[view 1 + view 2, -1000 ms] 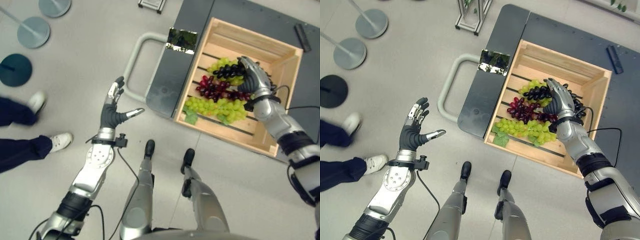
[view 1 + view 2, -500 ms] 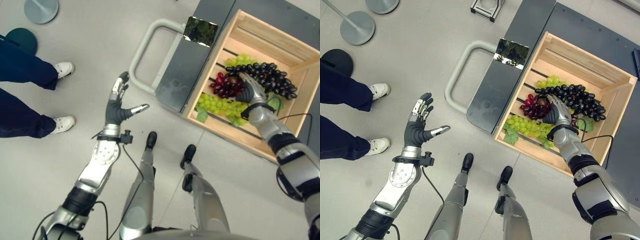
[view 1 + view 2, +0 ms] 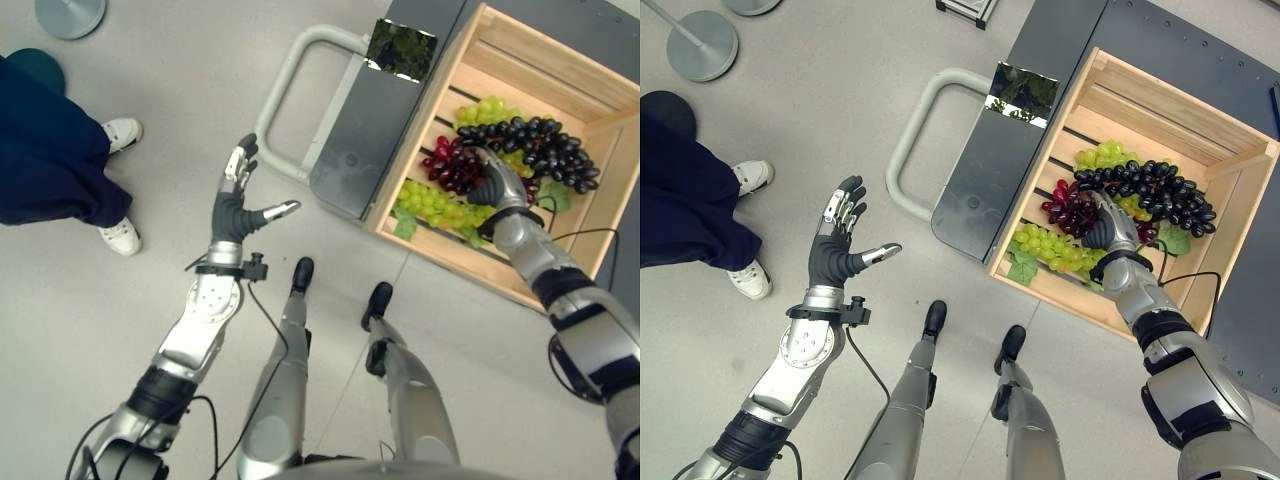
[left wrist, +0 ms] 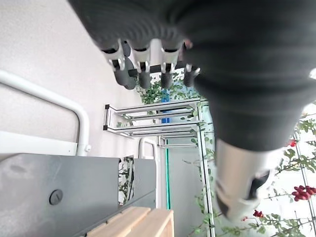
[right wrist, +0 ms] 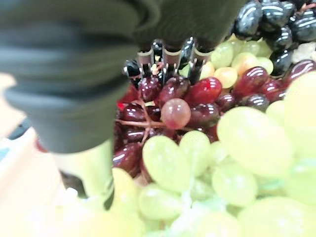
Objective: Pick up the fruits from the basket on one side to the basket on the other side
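A: Step shown? 
B: Right hand (image 3: 1107, 226) reaching the red grapes (image 3: 1068, 205) in the crate (image 3: 1223, 215), fingers straight, nothing gripped (left hand (image 3: 837, 246) idle, spread). 
A: Next? 
B: Probably closing round that bunch.

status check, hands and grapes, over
Left hand open over floor, idle. Right hand down in wooden crate, fingers among red grapes; grip unclear. Black grapes and green grapes alongside. Nothing blocking.
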Motion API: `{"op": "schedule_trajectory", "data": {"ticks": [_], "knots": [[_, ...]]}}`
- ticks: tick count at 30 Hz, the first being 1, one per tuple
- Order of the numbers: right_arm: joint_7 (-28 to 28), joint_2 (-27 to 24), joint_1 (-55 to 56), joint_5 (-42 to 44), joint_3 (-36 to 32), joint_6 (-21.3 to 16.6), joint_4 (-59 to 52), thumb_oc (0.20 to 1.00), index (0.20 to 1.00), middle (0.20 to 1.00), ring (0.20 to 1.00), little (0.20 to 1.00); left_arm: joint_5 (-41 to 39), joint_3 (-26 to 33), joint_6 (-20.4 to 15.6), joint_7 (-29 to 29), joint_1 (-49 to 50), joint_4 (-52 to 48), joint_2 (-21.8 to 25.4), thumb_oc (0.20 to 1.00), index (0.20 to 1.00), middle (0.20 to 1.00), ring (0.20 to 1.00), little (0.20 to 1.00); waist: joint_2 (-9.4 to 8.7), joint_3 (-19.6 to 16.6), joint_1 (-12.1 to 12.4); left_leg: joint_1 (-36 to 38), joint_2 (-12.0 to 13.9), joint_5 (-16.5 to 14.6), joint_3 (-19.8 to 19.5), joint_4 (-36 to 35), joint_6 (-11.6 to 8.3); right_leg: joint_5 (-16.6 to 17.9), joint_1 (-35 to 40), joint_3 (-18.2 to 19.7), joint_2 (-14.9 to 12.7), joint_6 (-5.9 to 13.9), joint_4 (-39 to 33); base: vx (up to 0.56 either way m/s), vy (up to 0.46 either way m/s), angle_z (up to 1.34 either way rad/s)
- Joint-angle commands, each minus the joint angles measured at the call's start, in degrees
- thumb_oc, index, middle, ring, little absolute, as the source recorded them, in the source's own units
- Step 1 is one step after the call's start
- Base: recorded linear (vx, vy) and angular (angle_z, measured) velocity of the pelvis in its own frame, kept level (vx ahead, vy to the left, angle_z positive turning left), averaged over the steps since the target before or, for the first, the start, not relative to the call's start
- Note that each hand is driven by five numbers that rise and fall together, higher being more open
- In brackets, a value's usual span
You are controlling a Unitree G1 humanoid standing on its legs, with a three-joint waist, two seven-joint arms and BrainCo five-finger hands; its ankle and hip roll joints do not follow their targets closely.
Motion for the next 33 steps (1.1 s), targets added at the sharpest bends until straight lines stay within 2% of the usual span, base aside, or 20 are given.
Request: {"op": "schedule_trajectory", "data": {"ticks": [1,5,20,33], "knots": [[5.64,0.35,8.85,0.83,3.45,1.04,-0.85,1.0,1.0,1.0,1.0,1.0,1.17,2.34,-2.3,1.2,0.68,-4.72,-0.68,1.0,1.0,1.0,1.0,1.0,-1.16,0.31,-1.32,-1.37,-0.42,-4.2,2.62,4.18,-1.11,-2.2,0.99,1.47,-1.23,5.13,0.63,0.0,0.0,0.0],[6.74,-0.48,11.01,0.25,3.24,0.96,-3.02,1.0,1.0,1.0,1.0,1.0,1.4,2.67,-2.19,1.32,1.17,-4.8,-0.37,1.0,1.0,1.0,1.0,1.0,-1.5,0.31,-1.9,-1.39,-0.31,-4.24,2.63,4.04,-1.12,-2.12,0.92,1.39,-1.23,5.21,0.48,0.0,0.0,0.0],[5.0,-0.51,15.11,-0.41,-0.6,1.21,-6.97,1.0,1.0,1.0,1.0,1.0,1.58,3.11,-1.61,1.22,1.22,-4.96,0.61,1.0,1.0,1.0,1.0,1.0,-2.38,0.31,-3.08,1.35,-0.15,-5.01,3.23,3.9,-0.74,-2.2,3.25,1.66,-1.36,5.38,0.33,0.0,0.0,0.0],[11.29,-1.18,12.58,-1.32,5.48,0.85,-6.12,1.0,1.0,1.0,1.0,1.0,1.48,2.26,-1.68,0.01,0.75,-4.56,0.75,1.0,1.0,1.0,1.0,1.0,-2.59,0.31,-2.57,2.81,0.01,-4.98,3.14,3.43,-0.67,-2.07,4.85,1.46,-1.07,5.49,-0.49,0.0,0.0,0.0]]}}
